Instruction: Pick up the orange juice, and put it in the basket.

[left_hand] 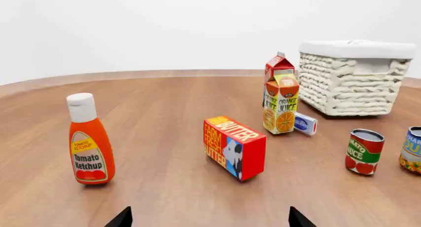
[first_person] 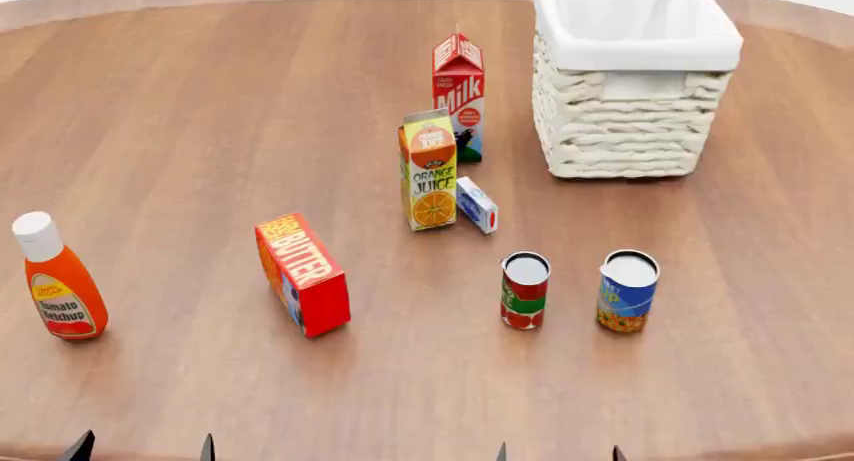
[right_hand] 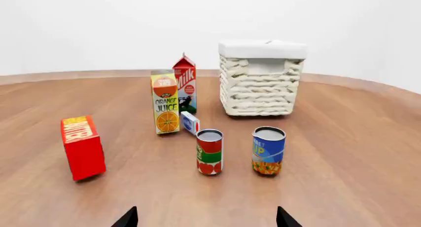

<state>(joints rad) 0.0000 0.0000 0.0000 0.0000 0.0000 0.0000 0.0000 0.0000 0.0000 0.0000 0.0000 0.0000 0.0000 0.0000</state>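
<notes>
The orange juice (first_person: 429, 170) stands upright near the middle of the wooden table (first_person: 200, 131), its printed front turned toward the robot. Just behind it stands the red-and-white milk carton (first_person: 458, 96), also upright; whether the two touch cannot be told. A small blue-and-white box (first_person: 477, 204) lies right beside the juice's foot, on the side toward the robot's right.

The basket (first_person: 627, 131) sits farther back and to the right of both cartons, well apart from the juice, its white liner folded over the rim (in the head view the inside shows only white cloth).

Nearer the robot, two cans stand side by side with a gap between them: a red-and-green tomato can (first_person: 525, 291) and a blue can (first_person: 627, 291) to its right. To the left of the juice a red butter box (first_person: 303, 274) rests on its long edge, and well off to the far left stands a tomato ketchup bottle (first_person: 58, 277) with a white cap.

The left gripper (left_hand: 207, 219) shows only two dark fingertips at the frame edge, set wide apart and holding nothing. The right gripper (right_hand: 206, 218) looks the same: tips spread, bare, low over the near table edge, well short of every item.
</notes>
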